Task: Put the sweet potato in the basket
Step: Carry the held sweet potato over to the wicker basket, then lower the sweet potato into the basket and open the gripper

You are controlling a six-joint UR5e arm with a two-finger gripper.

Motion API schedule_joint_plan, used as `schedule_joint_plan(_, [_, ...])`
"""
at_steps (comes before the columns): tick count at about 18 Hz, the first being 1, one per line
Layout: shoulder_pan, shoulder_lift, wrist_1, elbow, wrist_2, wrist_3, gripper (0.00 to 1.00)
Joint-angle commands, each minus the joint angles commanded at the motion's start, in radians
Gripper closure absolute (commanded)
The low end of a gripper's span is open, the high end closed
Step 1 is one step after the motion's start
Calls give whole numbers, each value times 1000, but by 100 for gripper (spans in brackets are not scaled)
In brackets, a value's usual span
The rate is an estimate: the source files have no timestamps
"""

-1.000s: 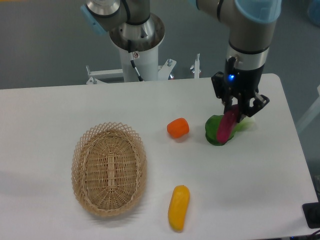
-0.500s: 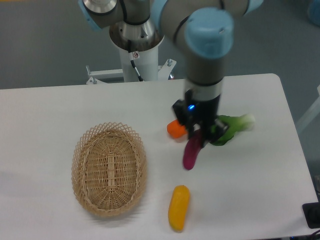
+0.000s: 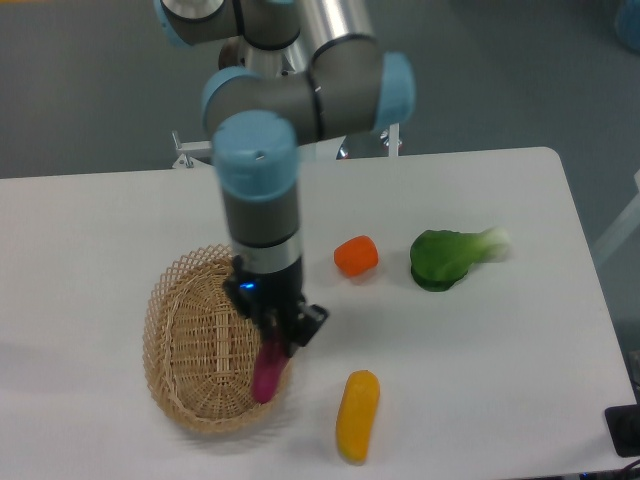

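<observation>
Sweet potato (image 3: 267,371): slender magenta, hanging near-vertical, tip down over basket's right inner edge. Basket (image 3: 176,345): oval tan wicker, lattice rim, upright on table's near-left.

Single fixed camera, set high in front of the white rectangular table (image 3: 120,215), looking down and toward the robot's white pedestal base (image 3: 270,140) at the far edge. Medium distance: nearly the whole tabletop fits, the right edge and a dark object at the bottom-right corner (image 3: 625,430) are cropped. No second view.
</observation>
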Motion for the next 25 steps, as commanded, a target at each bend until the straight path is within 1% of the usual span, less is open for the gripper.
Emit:
schedule_joint_plan(3, [-17,0,11,-86,22,93,66])
schedule_joint_plan(5, [-35,-2,11,-106,23,135,66])
schedule_joint_plan(8, [-43,-8,11,-135,23,178,66])
schedule_joint_plan(13, [-63,-47,15,-141,38,181,66])
schedule_joint_plan(15, [-66,-57,38,-140,45,181,66])
schedule_joint_plan(17, [-68,-69,41,-138,45,180,66])
schedule_joint_plan(20, [-68,-81,41,-135,45,180,59])
schedule_joint_plan(22, [-68,-81,41,-131,45,180,49])
schedule_joint_plan(23, [-68,-80,41,-129,45,178,38])
schedule_joint_plan(24, [-68,-80,43,-126,45,178,16])
schedule_joint_plan(25, [-68,-80,41,-117,45,177,0])
